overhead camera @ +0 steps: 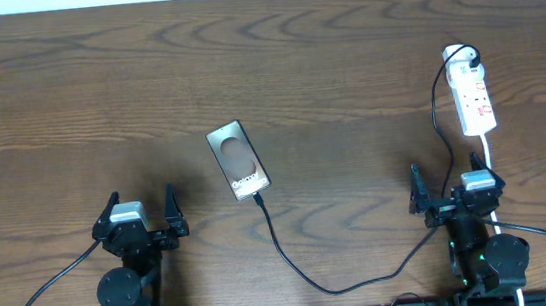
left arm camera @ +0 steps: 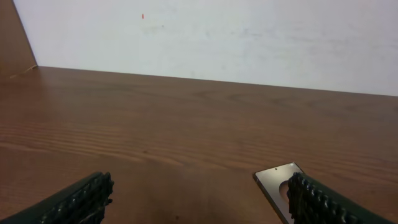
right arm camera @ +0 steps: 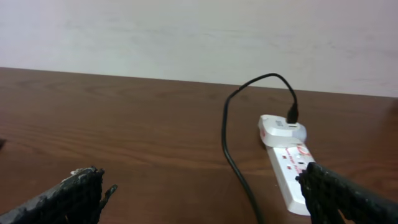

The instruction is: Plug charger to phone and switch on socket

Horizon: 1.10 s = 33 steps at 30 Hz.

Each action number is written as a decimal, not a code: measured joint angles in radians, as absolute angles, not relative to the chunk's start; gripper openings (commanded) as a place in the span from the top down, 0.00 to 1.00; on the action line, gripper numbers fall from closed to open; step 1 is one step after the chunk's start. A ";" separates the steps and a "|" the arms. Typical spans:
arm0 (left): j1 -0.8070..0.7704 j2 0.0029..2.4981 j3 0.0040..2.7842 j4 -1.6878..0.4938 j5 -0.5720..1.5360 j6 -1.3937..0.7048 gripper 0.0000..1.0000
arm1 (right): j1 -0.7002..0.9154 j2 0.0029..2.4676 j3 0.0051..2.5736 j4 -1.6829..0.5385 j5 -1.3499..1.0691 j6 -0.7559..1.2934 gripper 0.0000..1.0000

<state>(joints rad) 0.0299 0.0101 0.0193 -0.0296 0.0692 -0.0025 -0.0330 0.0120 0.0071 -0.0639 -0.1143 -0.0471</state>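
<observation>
We see a brown wood-grain table [overhead camera: 65, 83] filling the overhead view, with a plain pale wall [left arm camera: 249, 37] behind its far edge. At the near edge, the left gripper [overhead camera: 140, 201] and the right gripper [overhead camera: 448, 174] both stand spread wide with nothing between their fingers.

The charger [overhead camera: 341, 289] runs from the far end of the socket [overhead camera: 473, 99], down past the right gripper, and sags in a long curve towards us. It then climbs to the near end of the phone [overhead camera: 238, 159]. We cannot tell whether its tip is seated.

The socket lies at the right, its long axis running near to far. The phone lies face up near the middle, ahead and right of the left gripper. It is lengthwise near to far, its far end tilted left.
</observation>
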 measured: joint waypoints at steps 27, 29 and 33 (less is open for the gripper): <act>0.030 0.010 0.019 -0.030 0.069 -0.002 0.08 | -0.092 0.012 0.007 -0.070 -0.048 -0.014 0.01; 0.030 0.010 0.019 -0.030 0.069 -0.002 0.09 | -0.092 0.012 0.007 -0.070 -0.048 -0.010 0.01; 0.030 0.010 0.019 -0.030 0.069 -0.002 0.08 | -0.092 0.012 0.007 -0.070 -0.037 -0.003 0.01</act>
<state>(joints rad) 0.0299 0.0105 0.0193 -0.0296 0.0692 -0.0025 -0.0917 0.0120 0.0071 -0.0704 -0.0372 -0.0032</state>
